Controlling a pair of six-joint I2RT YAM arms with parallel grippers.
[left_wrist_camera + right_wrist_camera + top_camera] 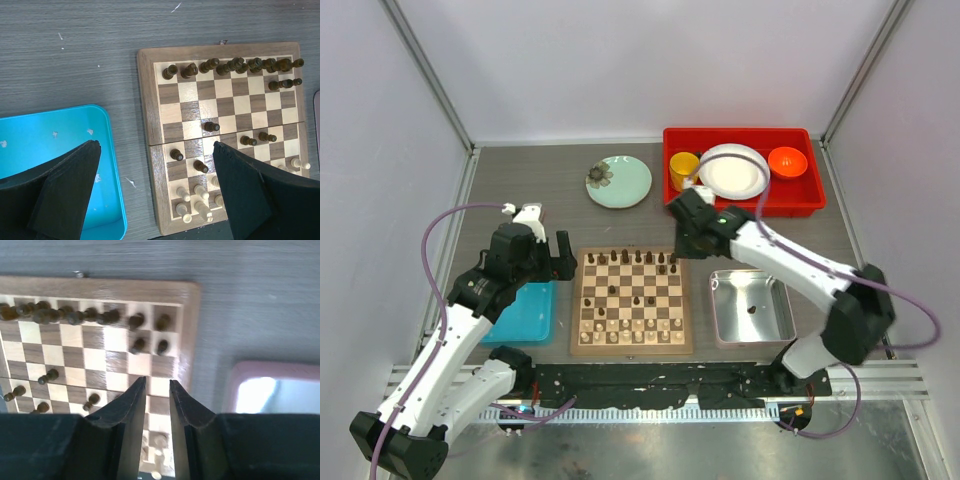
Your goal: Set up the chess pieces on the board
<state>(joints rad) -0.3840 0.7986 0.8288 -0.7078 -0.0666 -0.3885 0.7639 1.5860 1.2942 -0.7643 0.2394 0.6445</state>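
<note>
Several cream pieces [201, 191] behind left tool [156, 146]

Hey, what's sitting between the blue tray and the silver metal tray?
The wooden chessboard lies between the blue tray and the metal tray; the top view shows it.

Wooden chessboard [146, 100] lying flat, dark pieces [170, 71] crowding far rows, several mid-board, pale pieces [183, 193] at near edge

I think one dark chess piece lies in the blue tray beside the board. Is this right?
Not quite. The dark chess piece lies in the silver metal tray, on the right of the board, not in the blue tray. The top external view shows it.
</note>
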